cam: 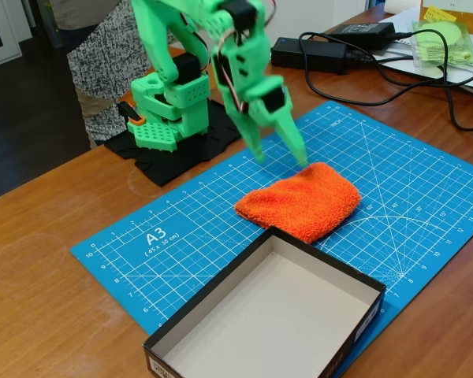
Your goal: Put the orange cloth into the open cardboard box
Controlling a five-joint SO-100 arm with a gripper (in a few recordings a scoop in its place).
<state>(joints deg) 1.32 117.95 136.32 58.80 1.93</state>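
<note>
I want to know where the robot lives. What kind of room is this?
Probably an office or hobby workshop: a wooden desk with a blue cutting mat, black power adapters and tangled cables.

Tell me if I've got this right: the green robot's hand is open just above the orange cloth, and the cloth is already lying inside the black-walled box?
Not quite. In the fixed view the orange cloth lies on the blue cutting mat, just beyond the open cardboard box, which holds nothing. The rest stands: the green hand is open just above the cloth's far edge.
</note>
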